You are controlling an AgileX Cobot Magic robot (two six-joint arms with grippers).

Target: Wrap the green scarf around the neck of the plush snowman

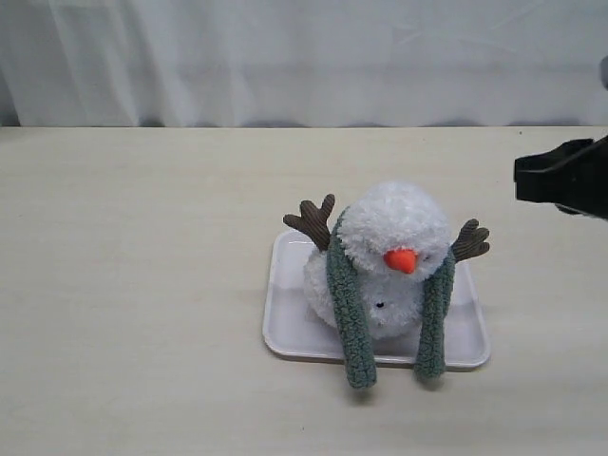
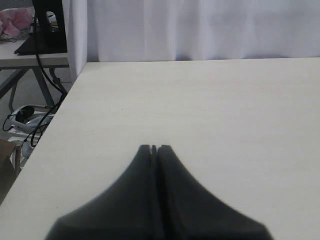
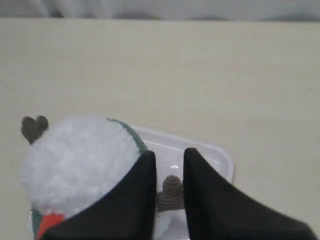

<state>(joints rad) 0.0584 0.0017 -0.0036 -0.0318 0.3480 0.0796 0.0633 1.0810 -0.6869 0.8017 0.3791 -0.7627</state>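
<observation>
Pale table [image 1: 142, 285] before a white curtain [image 1: 285, 57]. The plush snowman [image 1: 394, 237] sits on a white tray [image 1: 285, 323] with open tabletop all around it. The green scarf [image 1: 350, 313] is draped behind its head, ends hanging forward. My right claw [image 3: 169, 152] hovers slightly apart, gripping nothing; my left claw [image 2: 154, 147] is closed.

No readable txt, labels, brands, nos. or signs on anything in view.

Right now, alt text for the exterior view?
A plush snowman sits on a white tray on a pale table, a green scarf looped behind its head with both ends hanging down its front. The right gripper hovers at the right edge, clear of it.
</observation>
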